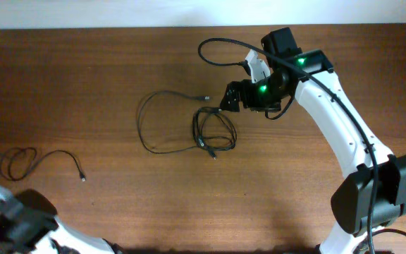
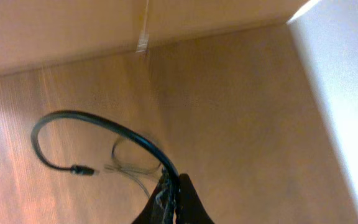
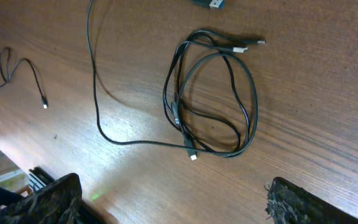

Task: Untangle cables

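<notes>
A tangled coil of thin black cables (image 1: 214,131) lies mid-table; it also shows in the right wrist view (image 3: 211,93). One cable runs out of it in a wide loop (image 1: 146,123) to the left (image 3: 96,81). A separate cable (image 1: 21,161) lies at the far left (image 3: 25,67). My right gripper (image 1: 230,97) hovers just up and right of the coil, open and empty (image 3: 179,205). My left gripper (image 2: 174,202) is shut on a black cable (image 2: 98,121) that arcs up and left to a small plug (image 2: 79,169). The left arm (image 1: 16,215) is at the bottom left corner.
The table is brown wood (image 1: 118,56), with a pale wall along its far edge (image 2: 55,31). The right arm's thick black cable (image 1: 220,44) loops above the table near the right wrist. A small blue object (image 3: 211,4) sits at the top edge of the right wrist view.
</notes>
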You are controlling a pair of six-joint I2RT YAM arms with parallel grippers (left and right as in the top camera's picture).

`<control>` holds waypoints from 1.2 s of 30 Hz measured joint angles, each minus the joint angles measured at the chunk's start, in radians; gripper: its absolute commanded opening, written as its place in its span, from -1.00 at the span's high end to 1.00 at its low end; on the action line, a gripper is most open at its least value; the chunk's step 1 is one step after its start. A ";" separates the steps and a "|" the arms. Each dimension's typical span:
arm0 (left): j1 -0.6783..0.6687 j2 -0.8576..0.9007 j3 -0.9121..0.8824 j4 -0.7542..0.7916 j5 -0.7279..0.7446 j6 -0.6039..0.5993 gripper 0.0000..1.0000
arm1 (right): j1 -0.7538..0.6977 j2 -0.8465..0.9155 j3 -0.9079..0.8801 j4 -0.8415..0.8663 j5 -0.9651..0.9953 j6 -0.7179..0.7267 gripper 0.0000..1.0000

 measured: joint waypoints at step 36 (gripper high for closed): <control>-1.094 -0.105 -0.370 -0.006 0.291 0.555 -0.99 | -0.339 -0.158 0.008 -0.203 0.014 -0.001 -0.77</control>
